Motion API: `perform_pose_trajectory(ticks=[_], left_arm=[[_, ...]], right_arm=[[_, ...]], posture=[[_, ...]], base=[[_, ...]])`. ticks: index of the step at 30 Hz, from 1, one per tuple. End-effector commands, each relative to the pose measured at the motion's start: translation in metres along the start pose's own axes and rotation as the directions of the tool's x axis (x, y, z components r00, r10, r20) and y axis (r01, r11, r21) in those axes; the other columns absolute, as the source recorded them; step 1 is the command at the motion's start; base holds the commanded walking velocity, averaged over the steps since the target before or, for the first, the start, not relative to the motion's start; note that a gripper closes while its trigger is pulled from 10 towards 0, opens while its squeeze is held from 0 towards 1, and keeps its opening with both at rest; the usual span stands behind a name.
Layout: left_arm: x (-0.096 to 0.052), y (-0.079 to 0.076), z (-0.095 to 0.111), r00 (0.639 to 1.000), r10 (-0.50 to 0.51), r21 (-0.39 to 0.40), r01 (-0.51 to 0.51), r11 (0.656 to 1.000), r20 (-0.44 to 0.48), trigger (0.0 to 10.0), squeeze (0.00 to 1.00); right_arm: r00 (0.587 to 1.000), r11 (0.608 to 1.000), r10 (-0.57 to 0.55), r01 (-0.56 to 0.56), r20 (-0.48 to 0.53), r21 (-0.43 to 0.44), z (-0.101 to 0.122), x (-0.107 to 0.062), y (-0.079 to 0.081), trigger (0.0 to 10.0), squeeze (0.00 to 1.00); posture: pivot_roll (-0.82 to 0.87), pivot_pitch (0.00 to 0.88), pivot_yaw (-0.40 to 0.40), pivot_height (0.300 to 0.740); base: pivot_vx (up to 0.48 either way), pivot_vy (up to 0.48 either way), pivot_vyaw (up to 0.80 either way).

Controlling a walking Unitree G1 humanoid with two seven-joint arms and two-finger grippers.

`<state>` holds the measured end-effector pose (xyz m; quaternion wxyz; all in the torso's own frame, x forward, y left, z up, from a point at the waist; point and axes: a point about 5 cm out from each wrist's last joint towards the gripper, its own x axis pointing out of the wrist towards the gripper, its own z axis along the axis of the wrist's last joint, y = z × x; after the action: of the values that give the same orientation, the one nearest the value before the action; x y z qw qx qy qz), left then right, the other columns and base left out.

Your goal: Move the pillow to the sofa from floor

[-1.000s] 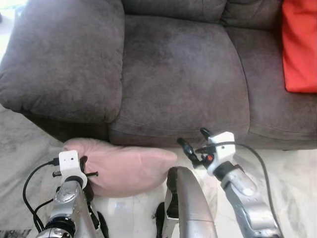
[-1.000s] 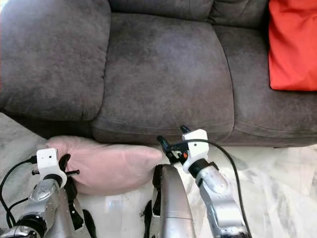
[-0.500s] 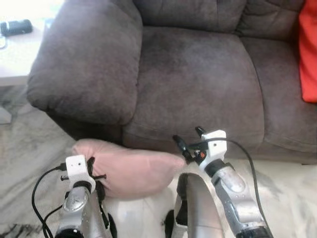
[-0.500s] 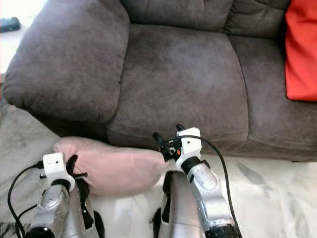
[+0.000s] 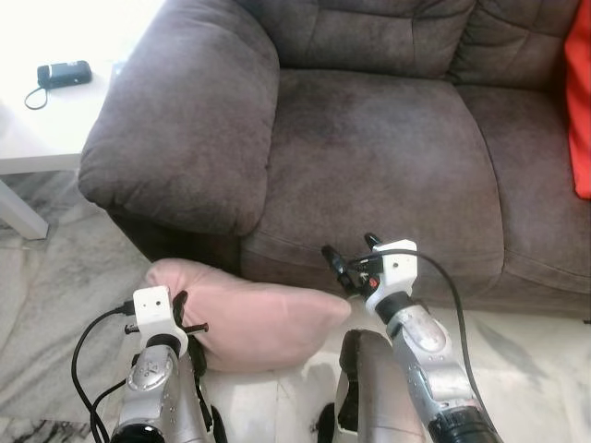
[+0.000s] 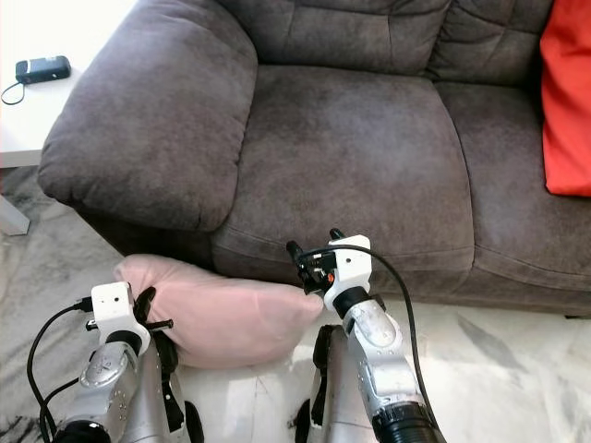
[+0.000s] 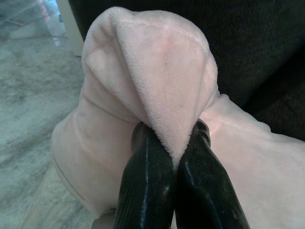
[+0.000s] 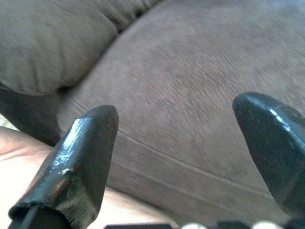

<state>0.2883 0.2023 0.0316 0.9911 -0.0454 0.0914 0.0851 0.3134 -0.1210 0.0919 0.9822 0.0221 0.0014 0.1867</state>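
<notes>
- The left gripper [image 7: 164,160], in the lower left of the head views, is clamped on a pinched fold of the pink pillow [image 5: 254,309], just as it was a second ago.
- The right gripper [image 8: 183,152], at lower centre, hangs spread and empty at the pillow's free corner, by the front edge of the sofa [image 5: 369,157].
- The pillow lies low against the sofa's base, under the armrest [image 5: 185,138], its place unchanged.
- What has shifted is the view itself: a white side table [image 5: 37,129] with a dark device [image 5: 63,74] now shows at upper left, so the robot has turned.
- Judged so, the lift onto the seat is not yet done.
</notes>
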Motion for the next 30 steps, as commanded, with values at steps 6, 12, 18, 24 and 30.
perform_pose_trajectory(ticks=[6, 12, 18, 24, 30], left_arm=[[0.0031, 0.0087, 0.0235, 0.993, 0.036, -0.006, -0.035, 0.999, 0.115, 10.0, 0.00], [0.0033, 0.0087, 0.0247, 0.993, 0.033, -0.005, -0.033, 0.999, 0.116, 10.0, 0.00], [0.0053, 0.0067, 0.0269, 0.993, 0.028, -0.006, -0.028, 1.000, 0.119, 10.0, 0.00], [0.0047, 0.0077, 0.0271, 0.992, 0.032, -0.011, -0.031, 0.999, 0.122, 10.0, 0.00], [0.0033, 0.0099, 0.0265, 0.992, 0.039, -0.012, -0.037, 0.999, 0.120, 10.0, 0.00]], right_arm=[[1.000, 1.000, -0.025, 0.025, -0.012, 0.015, -0.0077, 0.0008, -0.0030, 10.0, 0.00], [1.000, 1.000, -0.025, 0.025, -0.011, 0.018, -0.0101, 0.0018, -0.0018, 10.0, 0.00], [1.000, 0.999, -0.027, 0.027, -0.006, 0.017, -0.0117, 0.0027, -0.0034, 10.0, 0.00], [1.000, 1.000, -0.027, 0.027, -0.005, 0.014, -0.0125, 0.0032, -0.0047, 10.0, 0.00], [1.000, 1.000, -0.024, 0.024, -0.005, 0.016, -0.0141, 0.0032, -0.0046, 10.0, 0.00]], posture=[[0.06, 0.088, -0.047, 0.511], [0.05, 0.072, -0.040, 0.511], [0.05, 0.064, -0.041, 0.511], [0.06, 0.075, -0.047, 0.511], [0.06, 0.083, -0.050, 0.511]], base=[[-0.303, 0.000, 0.00], [-0.301, 0.000, 0.00], [-0.294, 0.000, 0.00], [-0.284, 0.000, 0.00], [-0.283, 0.000, 0.00]])
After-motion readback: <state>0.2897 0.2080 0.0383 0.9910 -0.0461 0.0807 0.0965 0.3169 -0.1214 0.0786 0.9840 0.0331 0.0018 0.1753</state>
